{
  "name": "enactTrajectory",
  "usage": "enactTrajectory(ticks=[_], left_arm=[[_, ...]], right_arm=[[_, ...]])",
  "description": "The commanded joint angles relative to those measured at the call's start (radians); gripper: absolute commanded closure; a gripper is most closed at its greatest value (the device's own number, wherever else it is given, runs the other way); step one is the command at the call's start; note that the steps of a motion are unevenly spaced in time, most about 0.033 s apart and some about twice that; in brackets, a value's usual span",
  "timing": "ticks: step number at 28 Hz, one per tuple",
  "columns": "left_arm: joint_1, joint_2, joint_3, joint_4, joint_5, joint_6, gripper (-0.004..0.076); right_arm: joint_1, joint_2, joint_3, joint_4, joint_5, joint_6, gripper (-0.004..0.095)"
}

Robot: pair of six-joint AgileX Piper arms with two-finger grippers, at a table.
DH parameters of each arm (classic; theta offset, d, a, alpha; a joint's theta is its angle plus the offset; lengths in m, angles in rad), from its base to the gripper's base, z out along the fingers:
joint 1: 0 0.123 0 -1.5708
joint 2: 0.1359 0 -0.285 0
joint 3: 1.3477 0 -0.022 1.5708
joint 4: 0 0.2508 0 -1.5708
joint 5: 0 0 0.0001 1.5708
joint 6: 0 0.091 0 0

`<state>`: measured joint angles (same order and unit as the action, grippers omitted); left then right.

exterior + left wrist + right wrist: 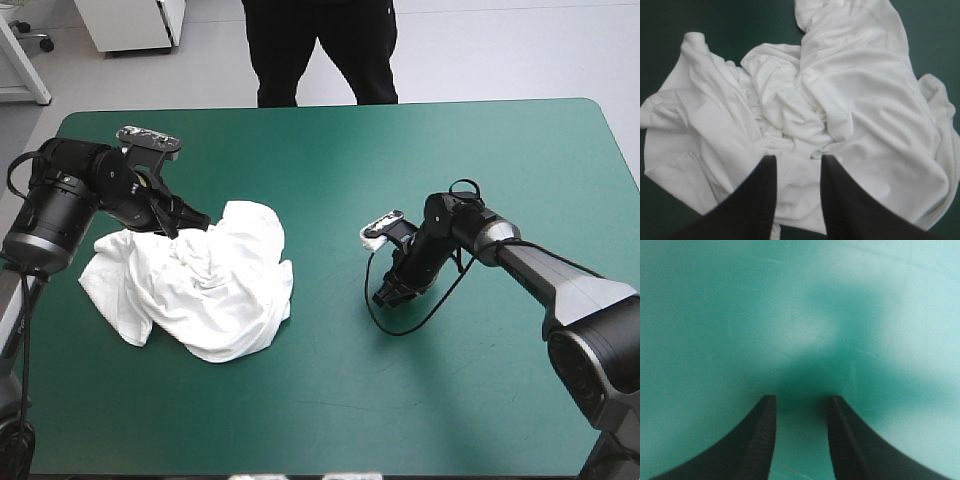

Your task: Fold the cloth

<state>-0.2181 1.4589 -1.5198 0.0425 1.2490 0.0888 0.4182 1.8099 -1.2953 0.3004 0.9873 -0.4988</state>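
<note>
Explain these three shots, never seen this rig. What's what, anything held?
Two robot arms work at a teal-green table. The wide picture looks down from above and behind the robot. The other two come from cameras on each wrist, looking along that arm's claw. A white T-shirt lies in a crumpled heap toward the table's left. The left claw is at the heap's edge, open, with cloth under it. The right claw is open over bare table, apart from the T-shirt. Nothing is held.
</note>
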Motion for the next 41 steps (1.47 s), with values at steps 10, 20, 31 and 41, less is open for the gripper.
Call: enactTrajectory(ticks=[10, 20, 31, 41], left_arm=[[-0.001, -0.084, -0.024, -0.005, 0.004, -0.002, 0.0503], [-0.001, -0.157, -0.024, -0.005, 0.011, -0.002, 0.0503], [-0.001, -0.094, -0.024, 0.071, -0.05, 0.002, 0.0397], [-0.001, 0.197, -0.024, 0.025, -0.054, 0.019, 0.0257]], right_arm=[[-0.002, -0.287, -0.182, -0.378, 0.202, 0.27, 0.0335], [-0.002, -0.666, -0.184, -0.794, 0.243, 0.518, 0.0335], [-0.002, -0.88, -0.184, -1.028, 0.261, 0.639, 0.0335], [-0.002, -0.903, -0.184, -1.024, 0.261, 0.651, 0.0335]])
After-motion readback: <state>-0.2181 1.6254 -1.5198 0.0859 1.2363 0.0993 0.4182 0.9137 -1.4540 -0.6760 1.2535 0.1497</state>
